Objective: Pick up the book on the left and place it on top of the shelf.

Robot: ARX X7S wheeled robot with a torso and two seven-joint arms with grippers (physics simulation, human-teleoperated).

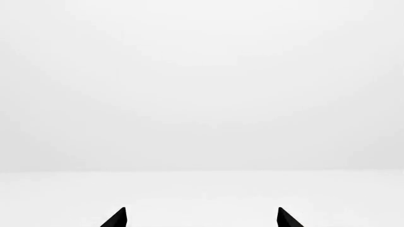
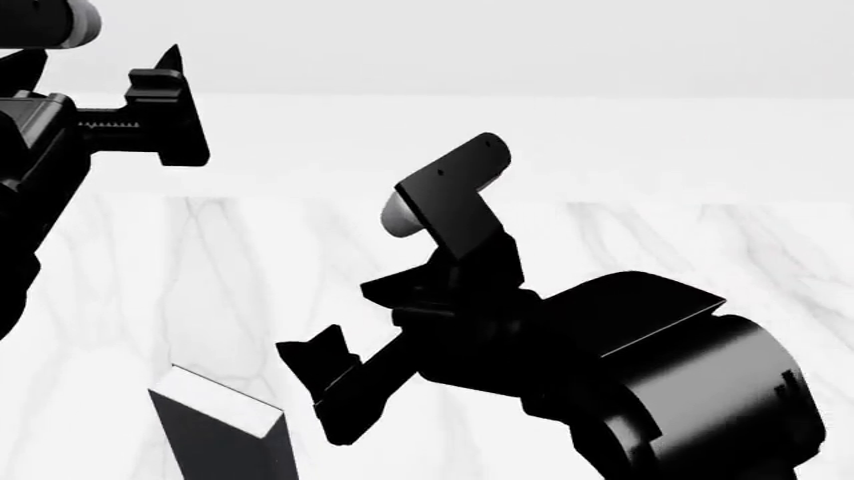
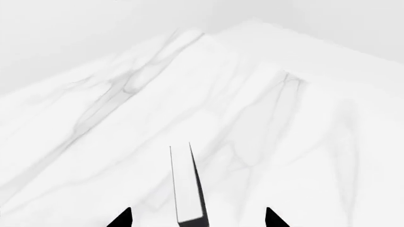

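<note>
The book point(image 2: 224, 432) stands upright on the white marble surface at the lower left of the head view, dark-covered with a pale top edge. In the right wrist view the book point(image 3: 184, 189) shows its white page edges, just ahead of and in line with the gap between the two black fingertips. My right gripper point(image 2: 323, 392) point(image 3: 198, 218) is open beside the book's right side and does not touch it. Raised at the upper left, my left gripper point(image 2: 180, 105) point(image 1: 202, 218) is open and empty, facing a blank pale wall. The shelf is out of view.
The veined marble surface point(image 2: 641, 240) stretches back to a pale wall point(image 2: 534, 50). My right arm's bulky black housing point(image 2: 681, 390) fills the lower right of the head view.
</note>
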